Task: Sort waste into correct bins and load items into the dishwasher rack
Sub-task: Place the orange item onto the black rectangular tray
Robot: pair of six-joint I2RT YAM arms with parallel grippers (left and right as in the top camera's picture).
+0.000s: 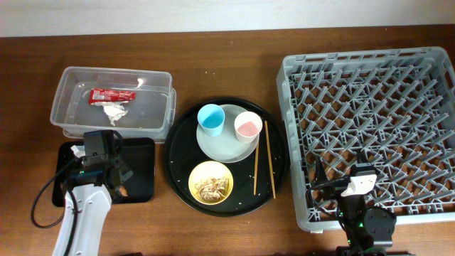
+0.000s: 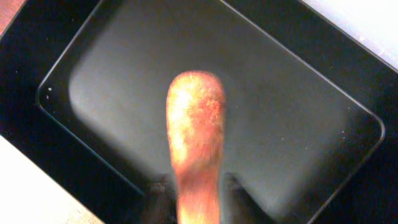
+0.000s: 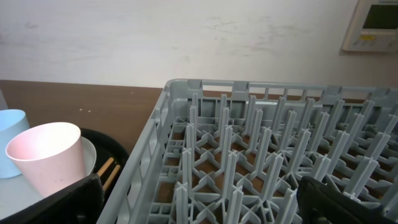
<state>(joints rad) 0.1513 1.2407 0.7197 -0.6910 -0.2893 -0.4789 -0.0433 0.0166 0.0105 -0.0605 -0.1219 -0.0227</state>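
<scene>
Over tray point(image 2: 298, 143), well inside its rim: sausage point(image 2: 196, 124) between left gripper point(image 2: 199, 202) fingers, blurred; gripped or loose, cannot tell. Right gripper point(image 3: 199, 205) spread wide at rack point(image 3: 249, 124) edge, pink cup point(image 3: 46, 155) off to the left beyond the rack wall.

The sausage-like piece point(image 2: 196, 143) is looking rough and mottled against the smooth, glossy black tray point(image 2: 298, 124). The rack point(image 3: 249, 155) is showing matt grey plastic, the tub point(image 1: 71, 107) is showing clear plastic, and the desk point(image 1: 227, 64) is showing dark wood.
</scene>
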